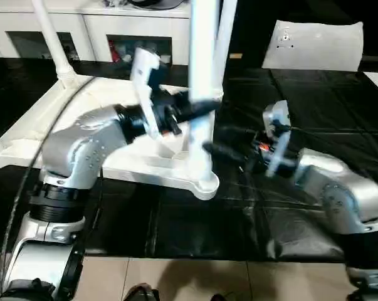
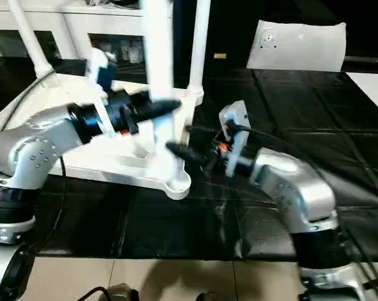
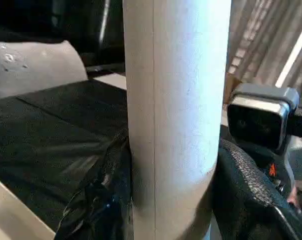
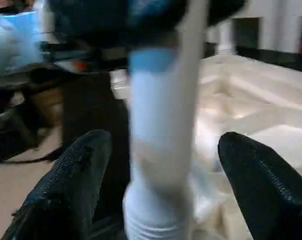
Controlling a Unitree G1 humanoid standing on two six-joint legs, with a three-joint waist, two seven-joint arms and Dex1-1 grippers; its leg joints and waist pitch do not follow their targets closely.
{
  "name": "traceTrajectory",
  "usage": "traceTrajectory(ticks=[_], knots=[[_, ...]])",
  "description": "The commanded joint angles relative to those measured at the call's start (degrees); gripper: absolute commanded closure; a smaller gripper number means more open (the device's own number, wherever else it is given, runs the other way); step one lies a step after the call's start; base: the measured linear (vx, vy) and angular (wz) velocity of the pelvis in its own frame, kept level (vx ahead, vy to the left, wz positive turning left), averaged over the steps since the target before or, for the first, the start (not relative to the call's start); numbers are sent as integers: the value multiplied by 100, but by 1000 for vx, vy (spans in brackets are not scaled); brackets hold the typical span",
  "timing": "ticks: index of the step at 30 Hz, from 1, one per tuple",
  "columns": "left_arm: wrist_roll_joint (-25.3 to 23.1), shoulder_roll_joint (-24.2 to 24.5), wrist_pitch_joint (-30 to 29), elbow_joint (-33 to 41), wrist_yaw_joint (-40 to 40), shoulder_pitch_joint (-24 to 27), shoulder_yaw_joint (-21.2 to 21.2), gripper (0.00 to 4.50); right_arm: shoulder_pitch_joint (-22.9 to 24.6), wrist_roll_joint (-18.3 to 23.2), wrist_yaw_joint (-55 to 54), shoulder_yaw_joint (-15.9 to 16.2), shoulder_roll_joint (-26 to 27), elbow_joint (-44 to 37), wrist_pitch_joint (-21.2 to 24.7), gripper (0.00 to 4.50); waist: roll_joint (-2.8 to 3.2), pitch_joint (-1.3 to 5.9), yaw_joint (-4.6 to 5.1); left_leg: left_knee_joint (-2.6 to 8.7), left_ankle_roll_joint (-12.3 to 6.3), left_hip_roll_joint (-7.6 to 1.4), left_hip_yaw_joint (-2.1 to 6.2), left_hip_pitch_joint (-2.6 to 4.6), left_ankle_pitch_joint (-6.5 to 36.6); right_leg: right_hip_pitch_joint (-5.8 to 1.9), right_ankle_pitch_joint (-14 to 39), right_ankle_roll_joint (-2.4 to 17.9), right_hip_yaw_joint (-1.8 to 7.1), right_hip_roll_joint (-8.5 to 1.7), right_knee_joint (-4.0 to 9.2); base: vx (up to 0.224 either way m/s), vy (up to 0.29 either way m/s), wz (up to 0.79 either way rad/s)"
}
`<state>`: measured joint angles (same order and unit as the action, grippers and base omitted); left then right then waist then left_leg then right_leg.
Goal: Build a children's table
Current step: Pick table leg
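Observation:
The white tabletop (image 1: 145, 166) lies upside down on the black work table. One white leg (image 1: 201, 50) stands upright in its near right corner socket (image 1: 204, 185). My left gripper (image 1: 198, 106) is shut on this leg partway up, with a black finger (image 3: 98, 200) pressed against each side of the tube (image 3: 176, 100). My right gripper (image 1: 223, 141) is lower, by the leg's base. It is open, its fingers (image 4: 70, 190) standing well clear on both sides of the leg (image 4: 161, 165). Two more legs stand at the far left corner (image 1: 51, 37) and the far right corner (image 1: 227, 25).
A white cabinet (image 1: 94, 25) with glass doors stands behind the table. A white stiff panel stands at the back right. The table's front edge (image 1: 176, 254) meets beige floor just before my arms. A black cable (image 1: 26, 188) runs along my left arm.

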<state>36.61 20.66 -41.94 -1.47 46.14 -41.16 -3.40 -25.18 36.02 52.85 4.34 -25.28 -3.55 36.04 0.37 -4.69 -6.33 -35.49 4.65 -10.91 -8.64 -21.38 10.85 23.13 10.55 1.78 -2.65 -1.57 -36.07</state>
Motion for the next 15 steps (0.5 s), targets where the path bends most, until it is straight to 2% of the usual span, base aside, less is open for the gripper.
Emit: traceTrajectory(ticks=[1, 3, 5, 8, 10, 13, 15], knots=[[84, 70, -45, 96, 152, -176, -92, 264, -99, 68, 308, 67, -98, 35, -10, 63, -58, 497, -3, 353, -127, -135, -18, 12, 476, -366, 1424, 745, 278, -523, 466, 0, 0, 0], [61, 73, -51, 70, 227, -222, -145, 264, -168, 64, 554, 134, -200, 136, 10, 63, -67, 498, -5, 358, -128, -143, -16, 14, 464, -361, 1479, 743, 274, -526, 465, 0, 0, 0], [38, 63, -49, 58, 289, -262, -185, 264, -238, 35, 650, 177, -235, 226, 40, 91, -68, 493, -8, 354, -124, -136, -21, 16, 485, -356, 1557, 761, 272, -522, 476, 0, 0, 0], [-14, 60, -58, 88, 427, -302, -263, 264, -350, -61, 764, 245, -221, 401, -15, 101, -70, 492, -10, 350, -120, -133, -24, 17, 497, -351, 1645, 732, 274, -529, 485, 0, 0, 0], [4, 28, -84, 128, 481, -327, -302, 264, -422, -150, 746, 298, -175, 511, -68, 132, -73, 492, -6, 353, -105, -137, -22, 17, 479, -347, 1673, 746, 266, -531, 487, 0, 0, 0], [15, 23, -93, 169, 603, -364, -381, 264, -492, -282, 817, 398, -147, 648, -141, 150, -77, 502, -7, 351, -111, -144, -20, 20, 470, -341, 1563, 775, 266, -526, 466, 0, 0, 0], [24, 19, -100, 179, 657, -383, -416, 264, -510, -327, 886, 466, -160, 691, -165, 177, -74, 500, -8, 355, -114, -144, -18, 13, 442, -350, 1479, 799, 268, -529, 462, 0, 0, 0]])
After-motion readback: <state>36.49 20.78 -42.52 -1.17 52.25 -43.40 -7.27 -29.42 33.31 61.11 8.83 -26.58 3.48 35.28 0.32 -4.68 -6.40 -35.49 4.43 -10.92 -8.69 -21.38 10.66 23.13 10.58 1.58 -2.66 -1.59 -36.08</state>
